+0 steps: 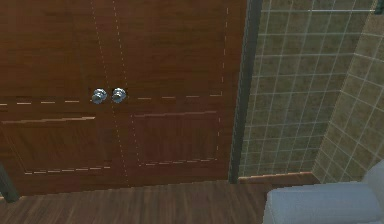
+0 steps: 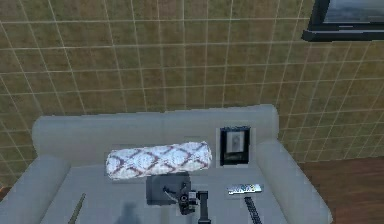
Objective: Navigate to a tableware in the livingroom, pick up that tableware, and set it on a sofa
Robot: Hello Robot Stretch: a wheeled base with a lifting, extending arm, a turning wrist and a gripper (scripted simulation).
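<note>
A light grey sofa (image 2: 60, 135) stands against a tiled wall in the arm side view. One corner of the sofa (image 1: 320, 205) also appears at the forward view's bottom right. The dark arm (image 2: 203, 208) rises from the bottom edge over the seat. At its end is the gripper (image 2: 170, 192), a dark blocky shape just below a patterned bolster pillow (image 2: 160, 160). The sofa seat lies right behind it, so I cannot tell whether it holds anything.
On the seat lie a light remote (image 2: 245, 188), a dark remote (image 2: 253, 210) and a thin stick-like thing (image 2: 78, 207). A small dark frame (image 2: 234, 143) leans on the backrest. A dark-framed window is top right. Brown double doors (image 1: 110, 95) stand ahead.
</note>
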